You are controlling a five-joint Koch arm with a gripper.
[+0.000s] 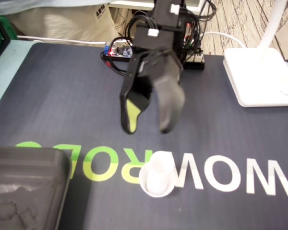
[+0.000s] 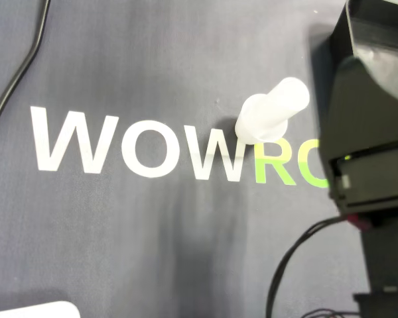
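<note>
A small white peg-shaped piece with a wider round base (image 1: 157, 179) stands on the dark mat (image 1: 62, 105), over the printed letters. In the overhead view the white piece (image 2: 272, 109) shows its stem leaning toward the upper right. My gripper (image 1: 149, 127) hangs above the mat, behind the piece and a little left of it in the fixed view, touching nothing. It is open, with a wide gap between the left finger with its yellow-green pad (image 1: 130, 115) and the dark right finger (image 1: 169, 103). Overhead, the arm's black body (image 2: 371, 112) shows at the right edge.
A black bin (image 1: 24, 187) sits at the mat's front left corner. A white lamp base (image 1: 259, 76) stands at the right. A circuit board with wires (image 1: 119, 50) lies behind the arm. A black cable (image 2: 13, 79) runs along the overhead view's left side.
</note>
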